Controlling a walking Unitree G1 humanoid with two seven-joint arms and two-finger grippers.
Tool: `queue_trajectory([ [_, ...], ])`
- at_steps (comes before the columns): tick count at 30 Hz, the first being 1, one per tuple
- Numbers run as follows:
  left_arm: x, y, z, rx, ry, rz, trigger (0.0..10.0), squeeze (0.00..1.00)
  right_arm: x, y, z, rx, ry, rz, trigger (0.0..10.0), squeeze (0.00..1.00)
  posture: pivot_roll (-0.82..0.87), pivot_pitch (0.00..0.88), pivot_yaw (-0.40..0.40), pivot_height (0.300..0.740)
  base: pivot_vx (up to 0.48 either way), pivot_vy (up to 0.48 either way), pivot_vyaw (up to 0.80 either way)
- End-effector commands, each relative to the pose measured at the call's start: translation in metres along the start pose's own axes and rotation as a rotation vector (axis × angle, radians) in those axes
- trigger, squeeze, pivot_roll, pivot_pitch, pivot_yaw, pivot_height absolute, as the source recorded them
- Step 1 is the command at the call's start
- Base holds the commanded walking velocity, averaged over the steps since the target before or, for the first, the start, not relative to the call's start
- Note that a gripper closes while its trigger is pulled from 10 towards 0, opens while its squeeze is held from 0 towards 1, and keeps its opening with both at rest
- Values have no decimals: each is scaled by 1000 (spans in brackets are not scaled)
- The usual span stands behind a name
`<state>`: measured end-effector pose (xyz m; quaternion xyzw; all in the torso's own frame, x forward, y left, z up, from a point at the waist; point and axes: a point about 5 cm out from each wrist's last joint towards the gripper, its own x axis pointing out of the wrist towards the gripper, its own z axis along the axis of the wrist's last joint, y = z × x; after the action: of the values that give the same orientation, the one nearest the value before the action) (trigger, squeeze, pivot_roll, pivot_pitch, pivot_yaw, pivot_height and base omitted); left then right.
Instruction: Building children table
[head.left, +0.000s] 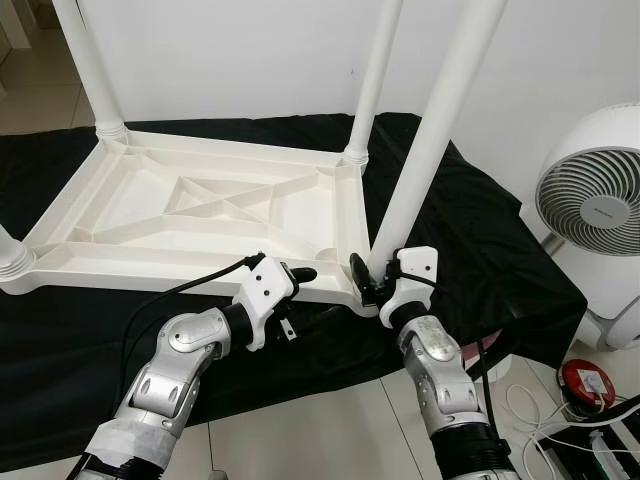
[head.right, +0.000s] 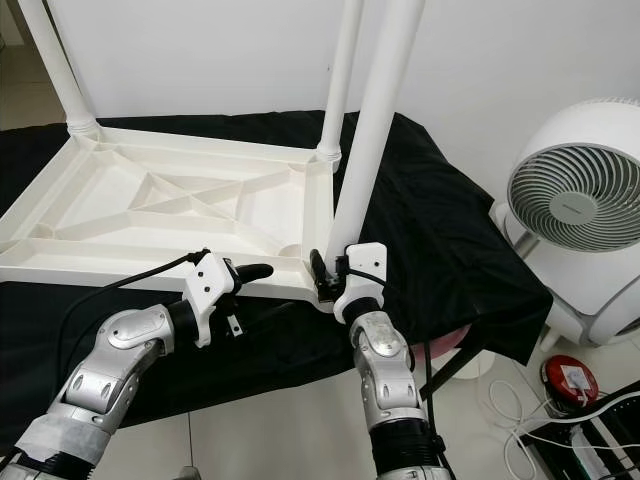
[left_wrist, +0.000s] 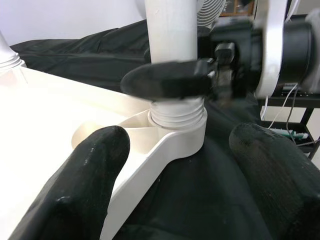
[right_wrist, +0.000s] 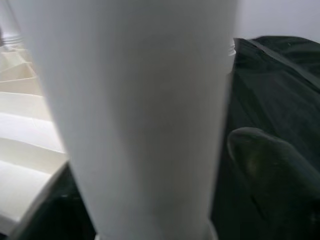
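The right end effector (head.left: 372, 282) is open around the base of the white leg (head.left: 428, 140), just above the corner socket of the upturned children's table (head.left: 200, 215), which lies on a black cloth (head.left: 480, 250). The left end effector (head.left: 295, 285) hovers open beside that corner, holding nothing. The hollow plastic leg looks light, stiff and smooth, so gripping low near the threads seems wisest. A fan (head.left: 590, 200) and cables (head.left: 560, 420) crowd the right.

tabletop (head.left: 200, 215): 1 | legs (head.left: 430, 140): 4 | fan (head.left: 590, 200): 1 | grippers (head.left: 372, 285): 2
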<state>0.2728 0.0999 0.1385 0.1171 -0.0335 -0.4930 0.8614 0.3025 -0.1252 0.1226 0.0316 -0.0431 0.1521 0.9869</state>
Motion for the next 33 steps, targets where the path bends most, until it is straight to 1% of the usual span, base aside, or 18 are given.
queue_trajectory([
  [1, -3, 3, 0, 7, 6, 65, 10000, 0, 1, -1, 6, -5, -11, 76, 10000, 1000, -1, 0, -97, 740, 0, 0, 0],
  [2, -3, 3, 0, 7, 6, 65, 10000, 0, 1, -3, 7, -22, 2, 142, 10000, 518, 0, 0, -98, 740, 0, 0, 0],
  [3, -3, 3, 0, 7, 6, 66, 10000, 0, 1, -7, 8, -47, 20, 205, 10000, 0, 0, 0, -97, 740, 0, 0, 0],
  [4, -3, 3, 0, 7, 6, 66, 10000, 0, 1, -7, 8, -47, 20, 205, 10000, 0, 0, 0, -97, 740, 0, 0, 0],
  [6, -3, 4, 0, 8, 5, 70, 10000, 0, 1, -13, 8, -71, 48, 283, 10000, 0, -2, 0, -92, 740, 0, 0, 0],
  [7, -3, 4, 0, 8, 5, 70, 10000, 0, 1, -13, 8, -71, 48, 283, 10000, 0, -2, 0, -92, 740, 0, 0, 0],
  [9, -2, 3, 1, 6, 0, 70, 10000, 0, 3, -22, 8, -136, 76, 384, 10000, 0, -2, 0, -85, 740, 0, 0, 0],
  [12, -1, 3, 2, 7, -4, 67, 10000, 0, 6, -25, 8, -155, 90, 418, 10000, 0, 7, 0, -86, 740, 0, 0, 0],
  [16, 1, 3, 6, 10, -14, 64, 10000, 0, 12, -24, 8, -165, 104, 510, 10000, 0, 17, 0, -83, 740, 0, 0, 0],
  [17, 1, 3, 6, 10, -14, 64, 10000, 0, 12, -24, 8, -165, 104, 510, 10000, 0, 17, 0, -83, 740, 0, 0, 0],
  [20, 0, 5, 8, 16, -17, 64, 10000, 0, 21, -18, 7, -205, 120, 602, 10000, 0, 19, 0, -78, 740, 0, 0, 0],
  [24, 0, 6, 8, 18, -17, 63, 10000, 0, 27, -15, 6, -203, 135, 637, 10000, 0, 19, 0, -76, 740, 0, 0, 0],
  [25, 1, 6, 8, 19, -18, 62, 10000, 0, 28, -14, 5, -201, 142, 648, 5098, 0, 20, 0, -75, 740, 0, 0, 0],
  [26, 1, 6, 9, 19, -19, 61, 10000, 0, 29, -13, 4, -201, 146, 657, 5098, 0, 20, 0, -75, 740, 0, 0, 0],
  [27, 2, 6, 9, 20, -20, 60, 10000, 0, 30, -13, 4, -203, 148, 663, 2000, 0, 22, 0, -75, 740, 0, 0, 0],
  [29, 2, 6, 9, 20, -21, 60, 10000, 0, 30, -13, 3, -204, 149, 666, 2000, 0, 22, 0, -75, 740, 0, 0, 0],
  [30, 2, 6, 10, 21, -22, 60, 10000, 0, 30, -12, 2, -200, 152, 669, 0, 0, 25, 0, -77, 740, 0, 0, 0],
  [33, 2, 6, 10, 20, -24, 60, 10000, 0, 30, -13, 1, -193, 156, 675, 0, 0, 24, 0, -77, 740, 0, 0, 0],
])
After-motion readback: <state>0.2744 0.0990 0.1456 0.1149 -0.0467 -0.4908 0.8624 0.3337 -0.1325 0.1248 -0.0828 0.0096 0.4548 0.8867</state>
